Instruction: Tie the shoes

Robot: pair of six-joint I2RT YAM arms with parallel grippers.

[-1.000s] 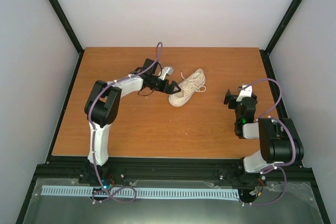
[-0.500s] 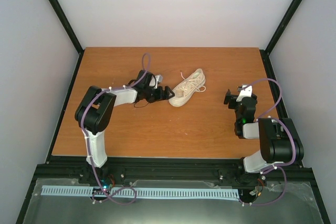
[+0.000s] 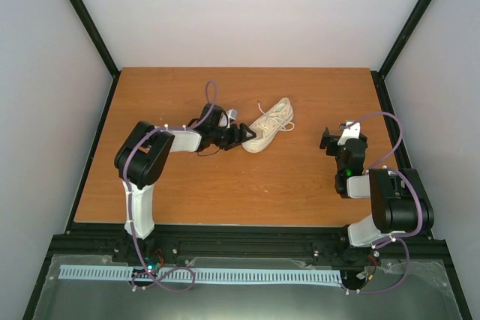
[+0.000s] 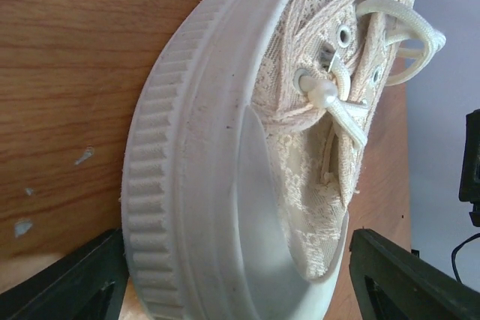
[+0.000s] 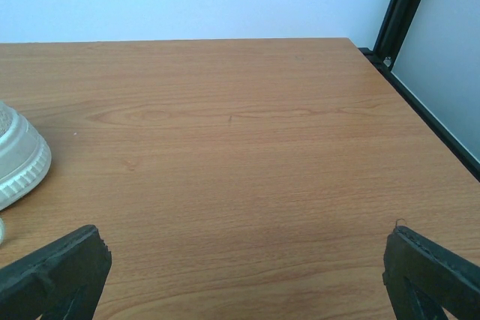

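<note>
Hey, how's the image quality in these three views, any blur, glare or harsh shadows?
Top external: even, soft light, sneaker small but clear. Left wrist: sneaker fills the frame, sole ribbing and eyelets sharp, no glare. Right wrist: table grain crisp, sneaker cropped at the left edge.

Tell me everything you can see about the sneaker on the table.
The sneaker is a cream low-top with a lace-patterned fabric upper, a smooth pale toe cap, a ribbed rubber sole rim, metal eyelets and thin white laces that trail loose, with no bow visible. It stands on its sole on the wooden table, toe toward the near left, heel toward the far right. Its toe sits between the open fingers of the left gripper; whether they touch it is unclear.
</note>
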